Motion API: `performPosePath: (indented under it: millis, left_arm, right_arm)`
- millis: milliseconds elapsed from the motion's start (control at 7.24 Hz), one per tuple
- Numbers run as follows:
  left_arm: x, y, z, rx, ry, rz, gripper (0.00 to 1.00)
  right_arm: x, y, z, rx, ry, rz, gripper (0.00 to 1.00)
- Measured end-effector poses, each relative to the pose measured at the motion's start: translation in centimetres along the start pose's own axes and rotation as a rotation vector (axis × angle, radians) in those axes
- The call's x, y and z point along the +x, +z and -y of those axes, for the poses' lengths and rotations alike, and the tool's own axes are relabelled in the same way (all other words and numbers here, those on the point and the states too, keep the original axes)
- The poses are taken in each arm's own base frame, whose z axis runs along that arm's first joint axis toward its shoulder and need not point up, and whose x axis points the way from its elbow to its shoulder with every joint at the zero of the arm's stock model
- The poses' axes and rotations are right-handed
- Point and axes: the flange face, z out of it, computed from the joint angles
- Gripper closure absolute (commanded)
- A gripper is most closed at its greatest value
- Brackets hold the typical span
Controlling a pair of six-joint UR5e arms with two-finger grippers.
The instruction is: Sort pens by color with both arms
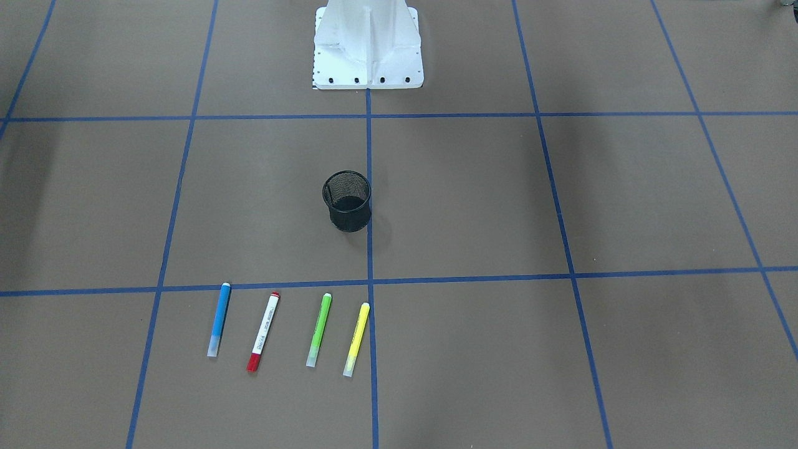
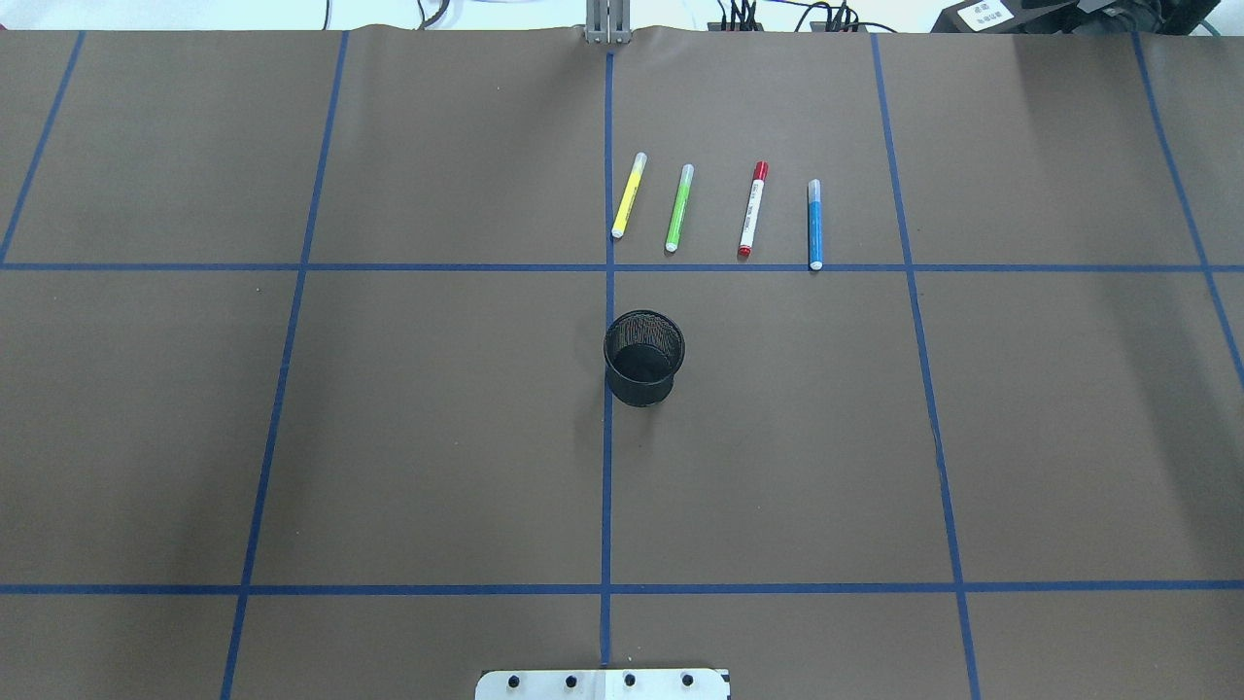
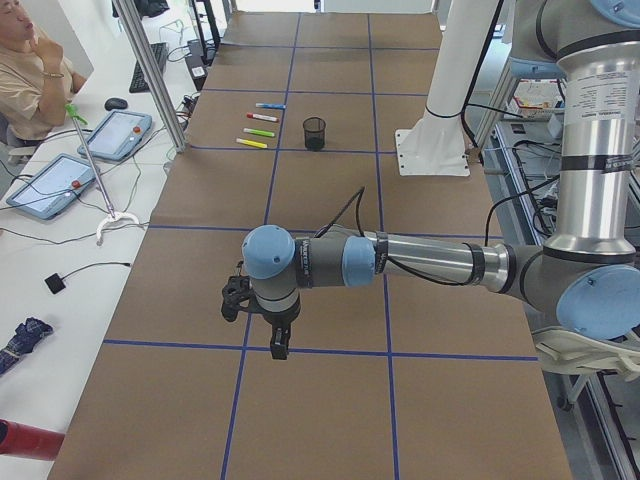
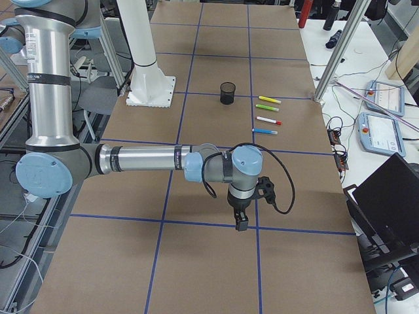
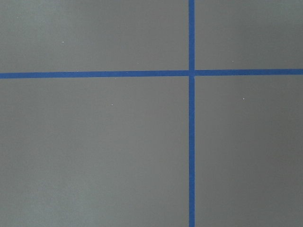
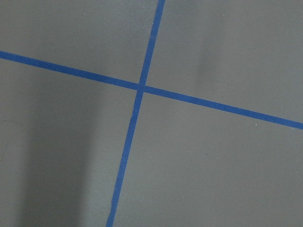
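Four pens lie side by side in a row on the brown table beyond the black mesh cup (image 2: 643, 358): yellow (image 2: 628, 195), green (image 2: 678, 208), white-barrelled with red ends (image 2: 752, 209), and blue (image 2: 814, 225). In the front-facing view they show as blue (image 1: 219, 319), white and red (image 1: 263, 332), green (image 1: 318, 330), yellow (image 1: 356, 339). My left gripper (image 3: 281, 350) hangs over the table far from the pens, seen only in the left side view. My right gripper (image 4: 241, 224) hangs likewise at the other end. I cannot tell whether either is open or shut.
The white mounting pedestal (image 1: 368, 43) stands at the robot's side of the table. Blue tape lines divide the table into squares. An operator (image 3: 30, 70) sits at a side bench with tablets (image 3: 118, 134). An aluminium post stands at the far edge.
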Motion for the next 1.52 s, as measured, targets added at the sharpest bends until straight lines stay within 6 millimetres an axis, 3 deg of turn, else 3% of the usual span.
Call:
performPosePath:
  millis: [1518]
  left_arm:
    - [0.75, -0.44, 0.04, 0.051, 0.057, -0.024, 0.0]
  right_arm:
    - [-0.77, -0.86, 0.04, 0.018, 0.034, 0.0, 0.0]
